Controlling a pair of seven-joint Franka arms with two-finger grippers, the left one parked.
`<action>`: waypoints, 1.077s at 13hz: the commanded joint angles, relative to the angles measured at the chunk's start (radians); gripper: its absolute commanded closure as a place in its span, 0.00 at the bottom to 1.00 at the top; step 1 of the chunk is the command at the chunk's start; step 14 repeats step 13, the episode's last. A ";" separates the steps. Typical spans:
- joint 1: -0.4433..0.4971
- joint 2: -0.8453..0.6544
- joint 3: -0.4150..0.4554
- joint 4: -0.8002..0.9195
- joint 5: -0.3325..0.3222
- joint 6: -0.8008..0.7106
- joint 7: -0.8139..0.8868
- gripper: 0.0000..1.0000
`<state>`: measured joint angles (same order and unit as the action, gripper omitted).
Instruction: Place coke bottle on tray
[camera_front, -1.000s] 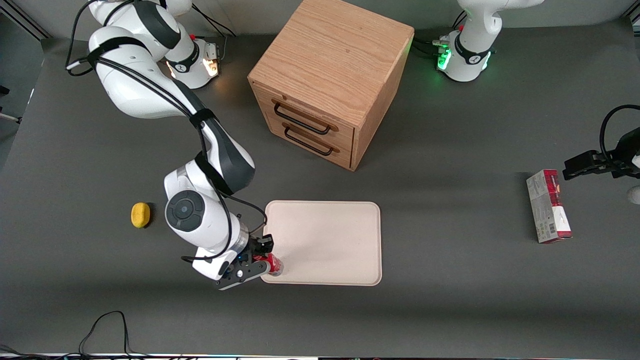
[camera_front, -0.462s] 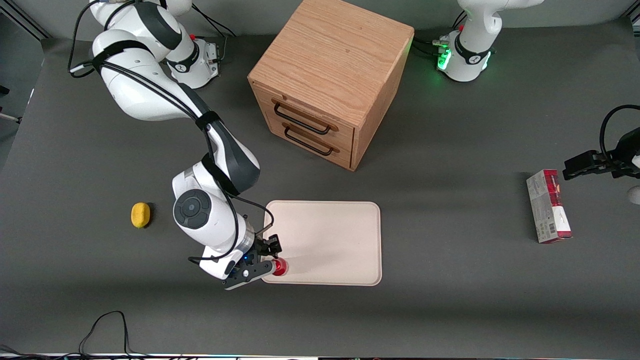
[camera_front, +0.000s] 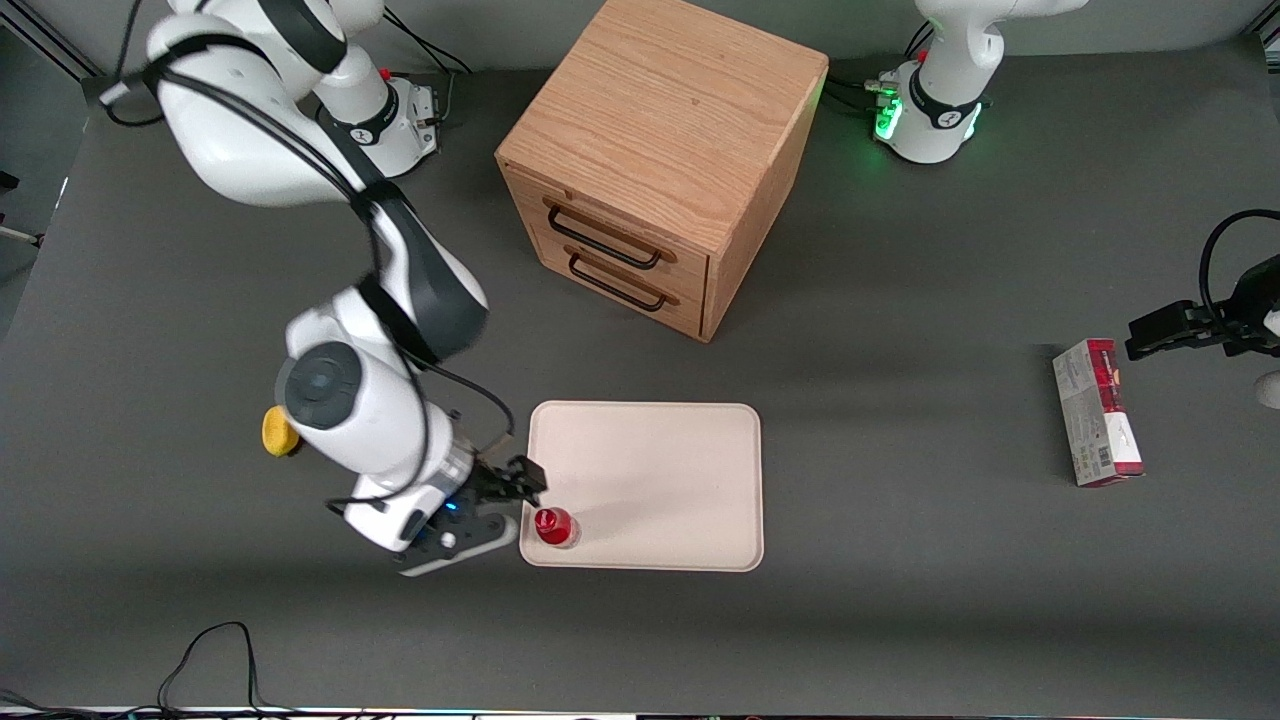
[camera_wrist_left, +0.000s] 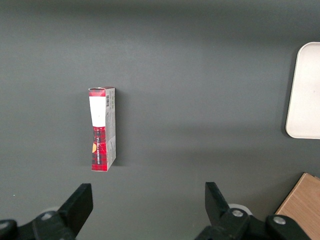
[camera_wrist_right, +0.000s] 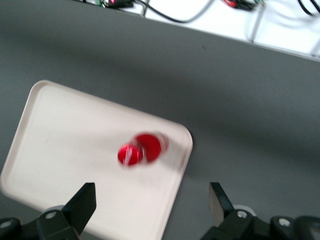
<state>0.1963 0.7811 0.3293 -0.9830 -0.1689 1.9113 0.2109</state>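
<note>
The coke bottle (camera_front: 553, 526) stands upright on the tray (camera_front: 660, 470), close to the corner nearest the front camera at the working arm's end, just inside the rim. From the wrist camera its red cap and body (camera_wrist_right: 141, 149) sit a little way in from the tray's (camera_wrist_right: 60, 135) rounded corner, with nothing touching them. The gripper (camera_front: 500, 503) hangs just off that edge of the tray, above the tabletop (camera_front: 900, 600) and clear of the bottle; its fingers (camera_wrist_right: 82, 202) are spread wide apart and hold nothing.

So I'd say the placing itself is done and the step in hand is the release and retreat. The next move calls only for the arm to lift and draw away without clipping the slim bottle, which stands near the rim and looks easy to tip.

Counting what's out: one coke bottle, one tray. One wooden cabinet (camera_front: 660, 150) with two drawers, each with a dark handle, stands farther from the front camera than the tray. One small yellow object (camera_front: 275, 432) lies on the tabletop toward the working arm's end, partly hidden by the arm. One red-and-grey carton (camera_front: 1097, 412) lies well off toward the parked arm's end, also seen from that arm's wrist (camera_wrist_left: 102, 128).
</note>
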 joint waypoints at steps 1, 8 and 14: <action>-0.018 -0.243 -0.137 -0.187 0.138 -0.121 0.006 0.00; -0.014 -0.840 -0.424 -0.822 0.247 -0.129 -0.068 0.00; -0.018 -0.892 -0.515 -0.838 0.241 -0.192 -0.134 0.00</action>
